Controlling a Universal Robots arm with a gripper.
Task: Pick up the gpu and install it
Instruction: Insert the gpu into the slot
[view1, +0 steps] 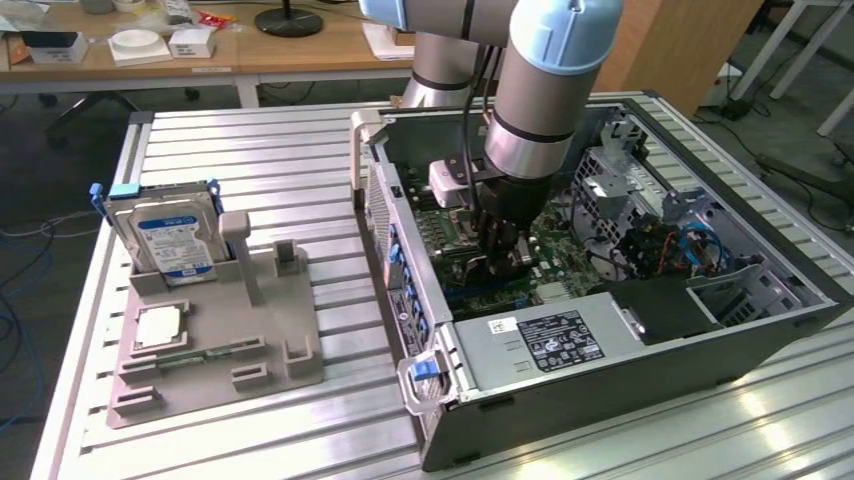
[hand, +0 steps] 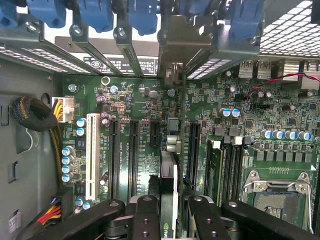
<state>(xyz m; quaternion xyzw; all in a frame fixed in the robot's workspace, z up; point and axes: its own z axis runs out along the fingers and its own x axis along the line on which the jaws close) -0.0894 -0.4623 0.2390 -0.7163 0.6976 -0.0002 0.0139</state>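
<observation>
On a slatted metal workbench (view1: 267, 150), an open computer case (view1: 747, 340) lies on its side with the robot arm (view1: 541, 90) reaching straight down into it. At the exterior view's left, a grey parts tray (view1: 267, 330) holds a hard drive (view1: 171, 235) standing upright, well apart from the work. Inside the case, the green motherboard (hand: 125, 100) fills the floor, its long slots running side by side, with a white slot (hand: 92, 155) nearest the bundled cables (hand: 30, 112). The gripper (hand: 172, 210) pinches the graphics card (hand: 169, 185) edge-on between its black fingers (hand: 145, 220), the card's metal end bracket (hand: 182, 45) reaching up among the blue latches (hand: 95, 12) at the case's rear wall. The installing step appears to be in hand: the card hangs over the board, roughly in line with a slot. Whether its edge has entered the slot cannot be told. Seating it would call for a straight push, with the card kept square and the bracket lined up with its rear opening.
</observation>
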